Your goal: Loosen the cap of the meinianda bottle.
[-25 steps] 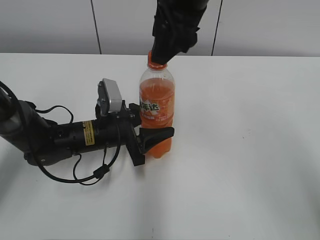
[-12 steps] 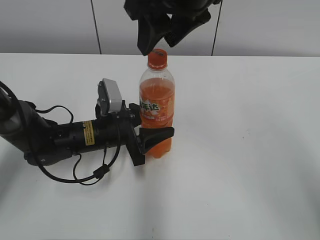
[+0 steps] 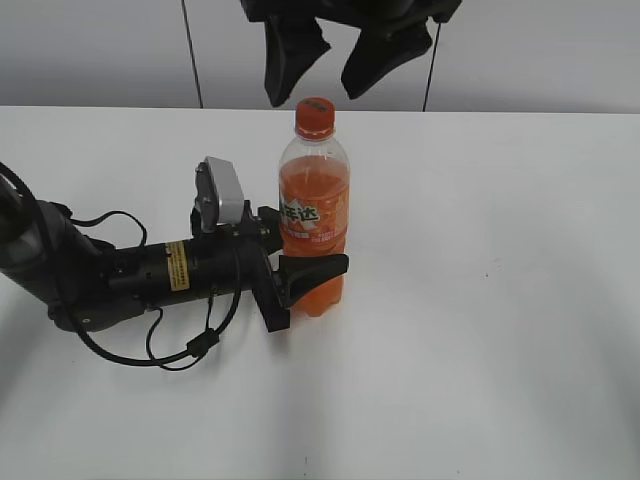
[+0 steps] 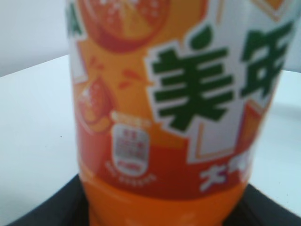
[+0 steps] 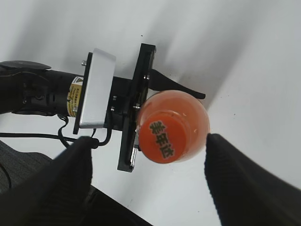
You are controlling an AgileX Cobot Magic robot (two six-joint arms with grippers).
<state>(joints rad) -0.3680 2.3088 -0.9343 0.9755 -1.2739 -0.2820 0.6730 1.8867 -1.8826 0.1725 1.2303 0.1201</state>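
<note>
A: In the exterior view, the meinianda bottle [image 3: 314, 225] is stood upright on the table [image 3: 500, 300], clamped low by the left gripper [image 3: 300, 275]. The right gripper [image 3: 335, 60] is spread just above the cap [image 3: 314, 117], untouched.

B: Left wrist view: the label is seen close. Right wrist view: nothing obstructs; loosening cannot be judged.

White table [image 3: 500, 380], matte and evenly lit (soft shadows only), backed by a pale grey panelled wall [image 3: 100, 50] with two dark vertical seams [image 3: 192, 55] dividing it.
</note>
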